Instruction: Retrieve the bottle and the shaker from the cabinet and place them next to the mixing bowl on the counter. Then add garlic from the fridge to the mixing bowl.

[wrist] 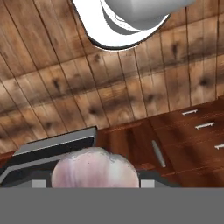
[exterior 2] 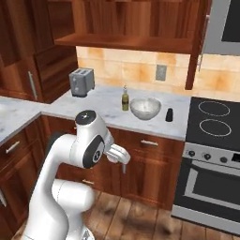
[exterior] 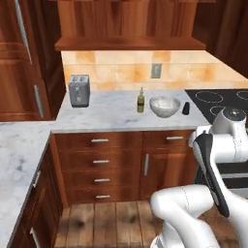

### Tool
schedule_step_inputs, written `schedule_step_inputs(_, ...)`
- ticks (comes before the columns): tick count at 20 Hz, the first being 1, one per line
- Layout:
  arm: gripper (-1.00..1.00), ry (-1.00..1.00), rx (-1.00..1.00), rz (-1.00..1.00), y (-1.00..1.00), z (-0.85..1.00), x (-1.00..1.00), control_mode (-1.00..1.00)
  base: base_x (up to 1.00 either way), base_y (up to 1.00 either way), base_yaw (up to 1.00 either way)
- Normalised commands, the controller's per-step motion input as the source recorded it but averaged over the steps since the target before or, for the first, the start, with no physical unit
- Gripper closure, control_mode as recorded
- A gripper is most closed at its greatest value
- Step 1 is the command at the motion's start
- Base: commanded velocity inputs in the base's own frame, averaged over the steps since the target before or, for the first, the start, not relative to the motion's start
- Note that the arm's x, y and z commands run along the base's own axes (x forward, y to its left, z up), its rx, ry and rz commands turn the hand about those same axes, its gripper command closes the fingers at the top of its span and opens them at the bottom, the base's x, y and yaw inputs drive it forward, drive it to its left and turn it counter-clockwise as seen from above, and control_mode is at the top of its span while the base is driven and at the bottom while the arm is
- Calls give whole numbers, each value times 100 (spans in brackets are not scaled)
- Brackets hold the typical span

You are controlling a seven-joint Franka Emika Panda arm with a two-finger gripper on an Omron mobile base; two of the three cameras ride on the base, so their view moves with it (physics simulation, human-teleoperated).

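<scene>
A pale, purplish garlic bulb (wrist: 94, 166) sits between the fingers of my gripper (wrist: 92, 181), which is shut on it. In the right base view the gripper (exterior 2: 123, 164) hangs low in front of the drawers, pointing at the wooden floor. On the white marble counter (exterior: 111, 116) the olive-yellow bottle (exterior: 140, 100) (exterior 2: 125, 99) stands just left of the mixing bowl (exterior: 164, 106) (exterior 2: 145, 108). The short black shaker (exterior: 186, 108) (exterior 2: 169, 115) stands just right of the bowl. The wooden cabinet (exterior: 128, 24) (exterior 2: 131, 23) hangs above them. The fridge is out of view.
A steel toaster (exterior: 79, 90) (exterior 2: 81, 81) stands at the counter's left back corner. A black stovetop (exterior: 223, 101) (exterior 2: 213, 119) with an oven (exterior 2: 211, 187) adjoins the counter on the right. Drawers with bar handles (exterior: 100, 161) face me over plank flooring (wrist: 109, 96).
</scene>
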Motion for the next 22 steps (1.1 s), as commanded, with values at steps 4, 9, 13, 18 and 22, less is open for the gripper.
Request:
schedule_step_inputs(4,100,0,0,0,0,0,0,100,94,42,0)
schedule_step_inputs(9,100,0,0,0,0,0,0,100,75,0,0)
schedule_step_inputs(13,100,0,0,0,0,0,0,100,30,0,0)
schedule_step_inputs(18,100,0,0,0,0,0,0,100,66,-3,0)
schedule_step_inputs(22,100,0,0,0,0,0,0,100,73,-4,0)
